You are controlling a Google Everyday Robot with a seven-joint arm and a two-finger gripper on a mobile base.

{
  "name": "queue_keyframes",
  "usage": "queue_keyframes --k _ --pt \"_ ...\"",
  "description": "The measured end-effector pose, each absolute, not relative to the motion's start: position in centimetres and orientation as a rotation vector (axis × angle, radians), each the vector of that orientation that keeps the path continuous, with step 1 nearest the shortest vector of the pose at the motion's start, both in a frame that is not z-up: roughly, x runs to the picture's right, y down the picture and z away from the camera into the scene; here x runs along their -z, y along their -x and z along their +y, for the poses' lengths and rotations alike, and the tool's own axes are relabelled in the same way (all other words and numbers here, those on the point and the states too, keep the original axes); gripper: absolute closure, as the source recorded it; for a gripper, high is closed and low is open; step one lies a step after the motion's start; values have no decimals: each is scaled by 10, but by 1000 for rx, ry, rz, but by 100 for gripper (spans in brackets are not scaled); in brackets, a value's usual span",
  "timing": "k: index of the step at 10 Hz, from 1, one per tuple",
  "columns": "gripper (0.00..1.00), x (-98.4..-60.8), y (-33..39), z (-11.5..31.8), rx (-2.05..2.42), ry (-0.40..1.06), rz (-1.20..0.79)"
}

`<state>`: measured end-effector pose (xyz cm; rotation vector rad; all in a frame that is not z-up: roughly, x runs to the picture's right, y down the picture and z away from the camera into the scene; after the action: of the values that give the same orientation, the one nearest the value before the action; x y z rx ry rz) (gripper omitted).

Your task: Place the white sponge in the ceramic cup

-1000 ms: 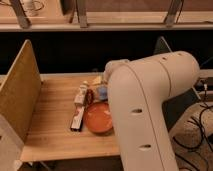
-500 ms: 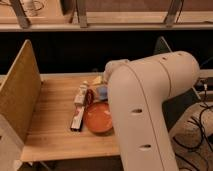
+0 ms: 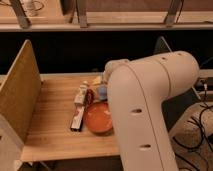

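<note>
My white arm fills the right half of the camera view and reaches down over the back middle of the wooden table. The gripper is hidden behind the arm's end, near the cluster of objects. An orange round ceramic vessel sits on the table just left of the arm. A pale whitish piece, possibly the sponge, peeks out at the back next to the arm, with a blue object right below it.
Two long snack packets lie left of the orange vessel. A tall wooden side panel stands along the table's left edge. A dark shelf runs behind the table. Cables lie on the floor at the right.
</note>
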<state>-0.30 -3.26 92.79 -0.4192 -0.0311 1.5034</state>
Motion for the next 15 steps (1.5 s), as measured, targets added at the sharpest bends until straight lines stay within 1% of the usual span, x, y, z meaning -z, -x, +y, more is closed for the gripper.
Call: queue_keyframes --k 5,7,12,15 --pt "20 -941 -17 -33 -1415 418 85" --pt "20 -948 -16 -22 -1381 447 141" --pt "20 -951 -12 -17 -1369 462 163" --pt "20 -970 -15 7 -1358 493 226"
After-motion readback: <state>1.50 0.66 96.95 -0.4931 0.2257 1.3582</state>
